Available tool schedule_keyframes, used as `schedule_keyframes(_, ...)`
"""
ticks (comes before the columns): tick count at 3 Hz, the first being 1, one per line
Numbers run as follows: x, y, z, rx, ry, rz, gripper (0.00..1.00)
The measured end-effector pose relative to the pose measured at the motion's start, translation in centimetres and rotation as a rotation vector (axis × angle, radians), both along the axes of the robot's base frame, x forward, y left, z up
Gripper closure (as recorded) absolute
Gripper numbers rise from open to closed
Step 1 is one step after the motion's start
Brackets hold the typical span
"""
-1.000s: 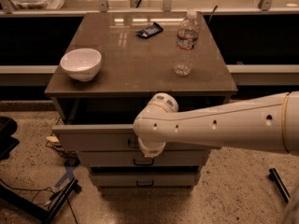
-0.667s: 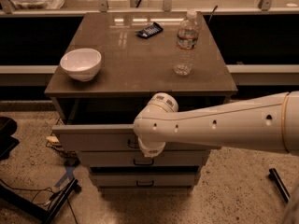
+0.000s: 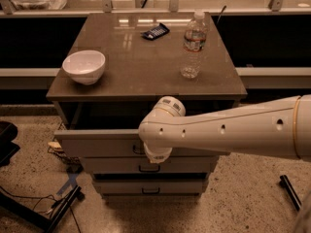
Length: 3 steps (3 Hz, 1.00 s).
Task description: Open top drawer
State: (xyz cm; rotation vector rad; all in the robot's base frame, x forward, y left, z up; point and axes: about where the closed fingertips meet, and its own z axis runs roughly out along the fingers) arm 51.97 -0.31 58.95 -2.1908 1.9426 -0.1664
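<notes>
Nothing has shifted since a second ago: top drawer [image 3: 97, 144] stands pulled out past the worktop's [image 3: 141, 67] front edge. The gripper [image 3: 156, 157] is against its front near mid-width, hidden under the wrist, so its state cannot be told. Count: two lower drawers [image 3: 112, 165], one bowl [image 3: 84, 66], one bottle [image 3: 193, 42], one dark packet [image 3: 155, 31].

Grey top drawer [image 3: 97, 142] open, hand [image 3: 155, 158] at front.
</notes>
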Motion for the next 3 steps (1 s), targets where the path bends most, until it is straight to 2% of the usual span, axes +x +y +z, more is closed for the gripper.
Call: schedule_keyframes(3,0.0,0.0,0.01,0.0,0.0,0.0,1.0)
